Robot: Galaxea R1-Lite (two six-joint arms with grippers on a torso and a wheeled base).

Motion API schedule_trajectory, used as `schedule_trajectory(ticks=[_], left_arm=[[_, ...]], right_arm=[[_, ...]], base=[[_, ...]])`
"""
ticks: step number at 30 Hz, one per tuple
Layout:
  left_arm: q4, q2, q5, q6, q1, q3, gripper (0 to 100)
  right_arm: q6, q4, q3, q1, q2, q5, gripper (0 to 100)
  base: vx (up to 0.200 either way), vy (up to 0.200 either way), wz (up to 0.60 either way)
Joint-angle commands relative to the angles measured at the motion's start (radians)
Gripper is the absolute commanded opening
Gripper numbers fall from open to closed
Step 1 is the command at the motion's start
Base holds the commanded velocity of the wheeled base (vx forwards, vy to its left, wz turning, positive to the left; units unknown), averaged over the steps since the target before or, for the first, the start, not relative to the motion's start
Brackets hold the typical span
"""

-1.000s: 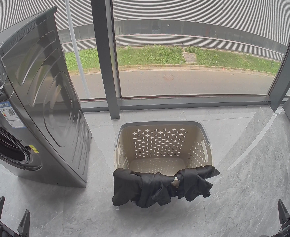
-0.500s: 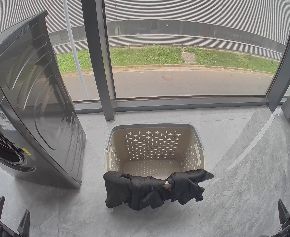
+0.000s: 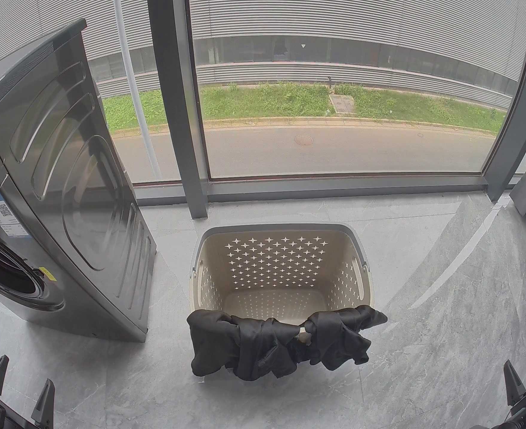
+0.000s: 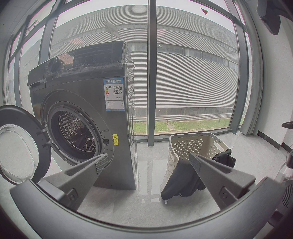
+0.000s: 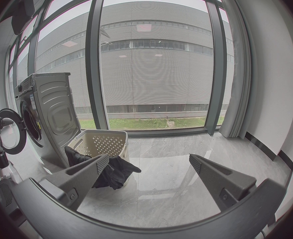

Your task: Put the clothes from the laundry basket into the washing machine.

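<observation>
The dark grey front-loading washing machine (image 3: 66,180) is cut off by the left edge of the head view, so only a slice of its round drum opening (image 3: 6,269) shows at the lower left. In the left wrist view the opening is seen whole, with the round glass door (image 4: 17,143) swung wide open beside it.

Black clothes (image 3: 275,341) hang bunched over the near rim of the beige perforated plastic laundry basket (image 3: 281,229) and hide that rim. I cannot tell whether they are one garment or several. The rest of the basket's inside shows only its holed walls and bottom.

A strip of pale grey stone floor (image 3: 454,305) separates the basket from the machine. More floor spreads to the right, up to the tall window wall (image 3: 346,90) behind.

Both grippers are cropped by the bottom of the head view. The left gripper (image 3: 24,376) is in the lower left corner and the right gripper (image 3: 525,358) in the lower right. Each has its fingers spread apart and holds nothing. The clothes lie at lower centre between them, well apart from both and a little nearer the right gripper.
</observation>
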Motion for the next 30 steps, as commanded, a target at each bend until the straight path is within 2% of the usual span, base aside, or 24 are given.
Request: schedule_trajectory(ticks=[1, 21, 27, 30], left_arm=[[0.001, -0.018, 0.001, 0.003, 0.000, 0.018, 100], [0.000, -0.018, 0.001, -0.002, 0.000, 0.018, 100], [0.000, -0.018, 0.000, -0.002, 0.000, 0.018, 100], [0.001, -0.018, 0.003, 0.001, 0.000, 0.018, 100]], right_arm=[[0.000, -0.001, 0.007, 0.000, -0.016, 0.000, 100], [0.001, -0.001, 0.007, 0.000, -0.016, 0.000, 100], [-0.002, -0.001, 0.007, 0.000, -0.016, 0.000, 100], [-0.002, -0.001, 0.007, 0.000, -0.015, 0.000, 100]], base=[[0.000, 0.000, 0.00], [0.000, 0.000, 0.00], [0.200, 0.000, 0.00], [0.000, 0.000, 0.00]])
